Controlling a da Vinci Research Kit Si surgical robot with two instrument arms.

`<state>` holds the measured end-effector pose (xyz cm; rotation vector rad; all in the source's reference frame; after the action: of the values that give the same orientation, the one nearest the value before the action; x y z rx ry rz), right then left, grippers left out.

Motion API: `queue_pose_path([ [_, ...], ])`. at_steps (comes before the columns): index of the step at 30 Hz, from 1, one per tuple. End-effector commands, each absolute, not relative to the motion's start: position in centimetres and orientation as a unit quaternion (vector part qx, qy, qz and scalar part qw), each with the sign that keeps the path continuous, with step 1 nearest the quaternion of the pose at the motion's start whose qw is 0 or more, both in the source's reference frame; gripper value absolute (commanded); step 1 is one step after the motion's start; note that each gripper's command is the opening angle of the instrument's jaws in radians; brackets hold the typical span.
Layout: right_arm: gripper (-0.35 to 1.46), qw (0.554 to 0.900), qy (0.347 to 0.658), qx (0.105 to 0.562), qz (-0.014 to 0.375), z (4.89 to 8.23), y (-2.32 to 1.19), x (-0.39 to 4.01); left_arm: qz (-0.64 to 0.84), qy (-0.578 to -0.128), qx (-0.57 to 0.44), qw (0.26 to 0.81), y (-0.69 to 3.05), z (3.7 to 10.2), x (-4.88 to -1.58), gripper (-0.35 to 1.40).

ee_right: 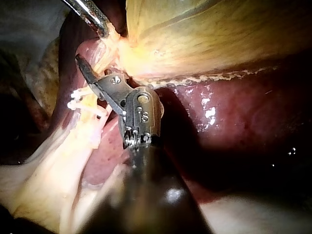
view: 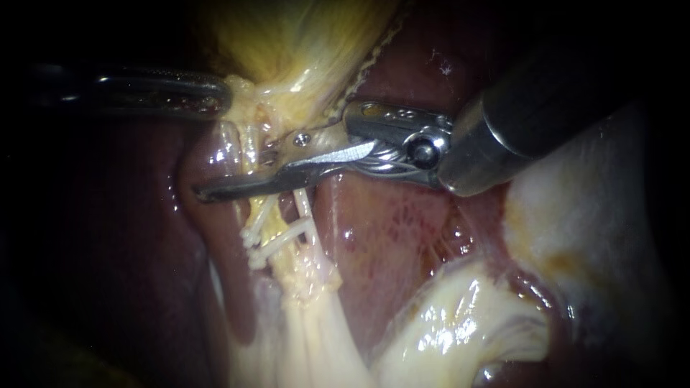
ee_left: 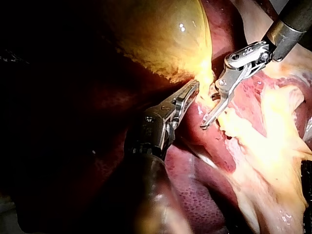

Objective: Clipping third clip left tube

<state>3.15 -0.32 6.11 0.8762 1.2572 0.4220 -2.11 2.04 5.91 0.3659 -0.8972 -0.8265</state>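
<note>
Endoscope view, right instrument (view: 237, 187) across tube (view: 249, 146), gallbladder (view: 302, 36) close

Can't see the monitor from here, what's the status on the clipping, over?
Left instrument jaws shut on gallbladder neck. Right instrument jaws open, straddling tube above the white clips. No obstruction seen.

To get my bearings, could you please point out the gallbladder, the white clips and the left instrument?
gallbladder (view: 287, 36): endoscope view, its yellow wall.
white clips (view: 287, 237): endoscope view, one clip's white bar.
left instrument (ee_left: 195, 87): left wrist view, between its jaw tips.
</note>
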Motion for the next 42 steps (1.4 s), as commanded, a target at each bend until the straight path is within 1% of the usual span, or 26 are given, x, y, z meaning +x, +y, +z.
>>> queue_pose_path([
  [1,-0.19,0.700,0.564,0.394,0.191,6.10,-0.32,3.15,-0.386,-0.419,0.171,0.804,2.04,5.90,-2.10,-0.35],
  [3,0.08,0.702,0.565,0.386,0.198,6.10,-0.31,3.15,-0.386,-0.419,0.171,0.804,2.04,5.90,-2.10,-0.35],
  [4,0.27,0.704,0.565,0.377,0.206,6.10,-0.31,3.16,-0.386,-0.419,0.171,0.804,2.04,5.90,-2.10,-0.35],
  [5,0.38,0.706,0.566,0.368,0.214,6.10,-0.31,3.16,-0.386,-0.419,0.171,0.804,2.03,5.90,-2.09,-0.35],
  [6,0.44,0.708,0.566,0.361,0.221,6.10,-0.31,3.17,-0.386,-0.419,0.171,0.804,2.03,5.90,-2.09,-0.35],
  [8,0.50,0.710,0.566,0.344,0.237,6.12,-0.29,3.18,-0.385,-0.419,0.171,0.804,2.03,5.90,-2.09,-0.35],
  [11,0.50,0.712,0.565,0.334,0.249,6.14,-0.28,3.13,-0.385,-0.419,0.171,0.804,2.03,5.90,-2.09,-0.35],
  [15,0.50,0.712,0.564,0.328,0.259,6.14,-0.25,2.96,-0.385,-0.419,0.171,0.804,2.03,5.90,-2.08,-0.35],
  [20,0.50,0.710,0.562,0.325,0.272,6.06,-0.15,2.75,-0.385,-0.419,0.171,0.804,2.03,5.90,-2.08,-0.35],
  [24,0.50,0.708,0.562,0.336,0.266,6.01,-0.12,2.67,-0.385,-0.419,0.171,0.804,2.03,5.90,-2.07,-0.35],
  [29,0.49,0.704,0.563,0.355,0.248,5.99,-0.18,2.72,-0.385,-0.419,0.171,0.804,2.03,5.89,-2.07,-0.35],
  [31,0.49,0.697,0.571,0.362,0.238,5.99,-0.21,2.76,-0.385,-0.419,0.171,0.804,2.03,5.89,-2.07,-0.35],
  [34,0.48,0.672,0.580,0.399,0.229,5.97,-0.25,2.81,-0.385,-0.419,0.171,0.804,2.03,5.89,-2.07,-0.35],
  [39,0.46,0.629,0.592,0.449,0.228,5.94,-0.35,2.84,-0.385,-0.419,0.171,0.804,2.03,5.89,-2.07,-0.35],
  [42,0.45,0.609,0.602,0.467,0.222,5.89,-0.38,2.87,-0.385,-0.419,0.171,0.804,2.02,5.89,-2.07,-0.35],
])
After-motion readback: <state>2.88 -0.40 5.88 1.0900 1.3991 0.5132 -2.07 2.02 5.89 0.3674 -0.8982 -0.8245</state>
